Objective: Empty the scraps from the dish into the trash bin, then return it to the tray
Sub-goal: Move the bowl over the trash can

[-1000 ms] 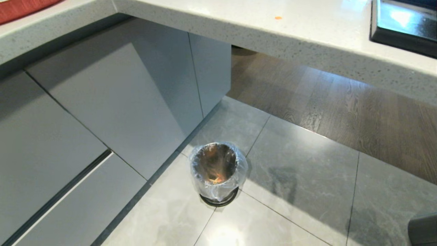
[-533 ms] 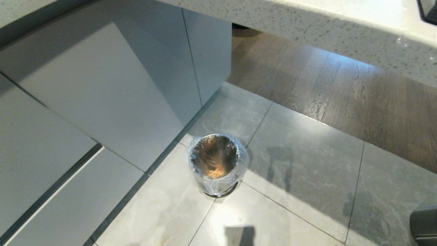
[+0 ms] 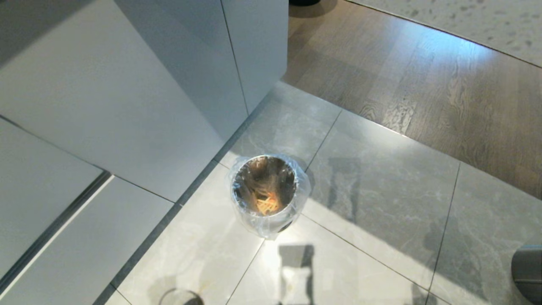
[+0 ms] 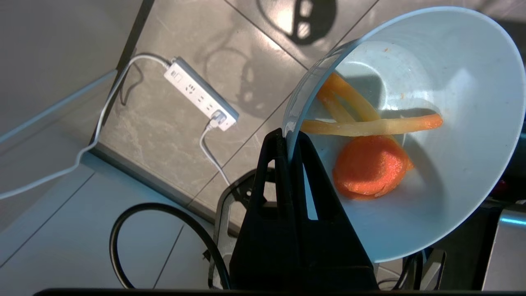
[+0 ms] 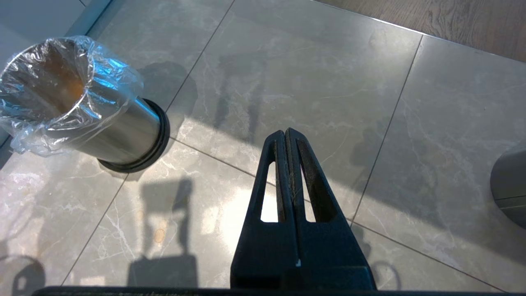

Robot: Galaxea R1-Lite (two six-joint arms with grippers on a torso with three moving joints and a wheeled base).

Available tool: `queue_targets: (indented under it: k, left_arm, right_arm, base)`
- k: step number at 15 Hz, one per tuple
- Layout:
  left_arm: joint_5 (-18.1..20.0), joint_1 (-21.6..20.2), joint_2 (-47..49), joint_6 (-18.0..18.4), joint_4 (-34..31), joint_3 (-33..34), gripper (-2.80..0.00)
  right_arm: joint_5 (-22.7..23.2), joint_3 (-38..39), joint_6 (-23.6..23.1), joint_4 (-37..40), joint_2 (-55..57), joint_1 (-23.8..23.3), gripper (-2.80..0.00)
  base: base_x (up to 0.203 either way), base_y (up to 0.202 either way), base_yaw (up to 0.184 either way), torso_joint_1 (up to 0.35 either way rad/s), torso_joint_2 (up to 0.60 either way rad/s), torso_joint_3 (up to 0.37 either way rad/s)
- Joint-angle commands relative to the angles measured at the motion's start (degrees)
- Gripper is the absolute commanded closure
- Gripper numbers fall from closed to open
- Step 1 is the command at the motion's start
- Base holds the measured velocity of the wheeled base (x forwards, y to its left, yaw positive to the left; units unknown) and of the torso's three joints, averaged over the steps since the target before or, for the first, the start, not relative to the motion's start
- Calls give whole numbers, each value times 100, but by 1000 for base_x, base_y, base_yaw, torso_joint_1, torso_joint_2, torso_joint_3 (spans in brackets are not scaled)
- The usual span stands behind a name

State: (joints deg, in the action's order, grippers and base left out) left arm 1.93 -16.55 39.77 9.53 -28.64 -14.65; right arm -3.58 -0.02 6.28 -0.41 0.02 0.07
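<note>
Dish (image 4: pixel 431 135), small pale-blue glossy bowl, pinched by its rim in left gripper (image 4: pixel 287 142), carrot round and yellow sticks (image 4: pixel 365 139) inside. Best carried squarely above bag-lined shiny metal bin (image 3: pixel 266 190) on grey floor tiles (image 3: pixel 381 203) before tipping. Right gripper (image 5: pixel 286 135) idle, jaws pressed together, empty.

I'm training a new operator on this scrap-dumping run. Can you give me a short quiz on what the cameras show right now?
1. True or false: the dish is already empty.
2. Which claw grips the dish's rim? A) left B) right C) neither
3. Fill in: the trash bin stands on the ____ floor beside the grey cabinet.

Key
1. False: the scraps, a carrot round and some pale sticks, lie inside it.
2. A: the left claw is shut on the rim; the right claw is shut on nothing, above the floor near the bin.
3. Tiled. The bin already holds some orange pieces at its bottom.
</note>
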Motion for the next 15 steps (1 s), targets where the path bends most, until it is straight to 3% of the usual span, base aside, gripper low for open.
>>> queue_targets:
  k: [1,7,12,15]
  left_arm:
    - [40,-6,-4,-5,7,-97,0]
    - [158,-23,199,-160,126,-445,0]
    - [169,-14,1474,-188,1381,-591,0]
    - [370,8,2529,-178,2107,-1067,0]
  right_arm:
    - [-3,2,5,-2,-2,1,0]
    - [-3,-5,5,-2,-2,1,0]
    - [-3,-3,5,-2,-2,1,0]
    - [-3,-6,5,-2,-2,1,0]
  base:
    - [0,0,0,2,3,-60]
    - [0,0,0,1,1,-4]
    - [0,0,0,0,0,0]
    - [0,0,0,0,0,0]
